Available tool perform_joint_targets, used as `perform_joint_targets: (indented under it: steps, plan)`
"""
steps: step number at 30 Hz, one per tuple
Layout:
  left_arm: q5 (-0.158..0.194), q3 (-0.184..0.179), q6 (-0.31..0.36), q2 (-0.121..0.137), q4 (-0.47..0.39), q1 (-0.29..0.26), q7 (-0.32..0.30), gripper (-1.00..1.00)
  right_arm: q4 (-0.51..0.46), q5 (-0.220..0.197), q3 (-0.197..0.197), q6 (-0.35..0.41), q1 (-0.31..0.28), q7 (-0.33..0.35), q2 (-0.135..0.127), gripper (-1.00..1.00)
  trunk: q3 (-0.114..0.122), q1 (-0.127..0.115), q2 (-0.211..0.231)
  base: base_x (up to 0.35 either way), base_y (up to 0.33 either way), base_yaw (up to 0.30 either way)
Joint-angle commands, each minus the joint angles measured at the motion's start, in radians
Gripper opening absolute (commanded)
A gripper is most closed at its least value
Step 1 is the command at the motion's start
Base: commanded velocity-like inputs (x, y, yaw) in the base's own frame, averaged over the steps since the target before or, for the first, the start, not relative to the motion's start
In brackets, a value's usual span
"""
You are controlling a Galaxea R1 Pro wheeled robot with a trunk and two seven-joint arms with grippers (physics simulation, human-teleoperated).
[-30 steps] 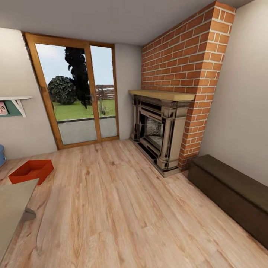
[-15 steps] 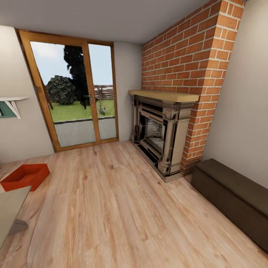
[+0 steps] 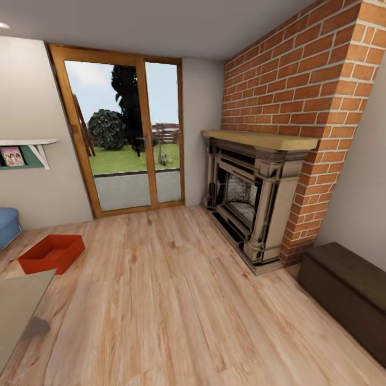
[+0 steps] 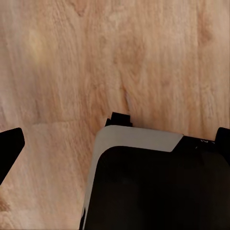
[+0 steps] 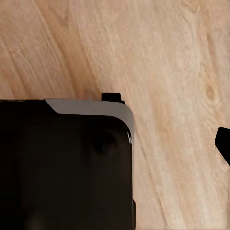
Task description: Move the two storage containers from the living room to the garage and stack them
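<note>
Both my arms hang pointing down at the wood floor (image 4: 120,57); pincer states unreadable. One red container (image 3: 52,253) sits left, untouched.

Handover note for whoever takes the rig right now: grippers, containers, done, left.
Grippers: both wrist views look down at wood planks past the robot's dark body; neither shows whether the fingers are open or shut, and nothing is seen held.
Things: one red-orange storage container sits on the living room's wood floor, at the head view's left, beside the blue sofa and ahead of a low table. Fireplace at right, glass door ahead.
Done: nothing visible; that container lies untouched.
Left: find the second container, carry both to the garage, stack them.
</note>
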Motion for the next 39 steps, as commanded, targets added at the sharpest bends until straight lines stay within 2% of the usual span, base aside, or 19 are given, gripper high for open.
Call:
perform_joint_targets:
  steps: [1,13,39]
  plan:
    - [0.008,-0.009,-0.003,0.000,0.001,-0.001,0.003,1.00,0.003,-0.004,0.005,-0.006,-0.001,-0.002,0.000,1.00,-0.001,0.001,-0.001,0.318,0.000,0.268]
    - [0.008,-0.009,-0.003,0.000,0.000,-0.001,0.002,1.00,0.003,-0.004,0.004,-0.006,-0.001,-0.001,0.000,1.00,-0.001,0.001,-0.001,0.318,0.000,0.257]
    - [0.007,-0.009,-0.003,0.000,0.000,-0.001,0.003,1.00,0.003,-0.004,0.004,-0.006,-0.001,-0.002,-0.005,1.00,-0.001,0.001,-0.001,0.318,0.000,0.007]
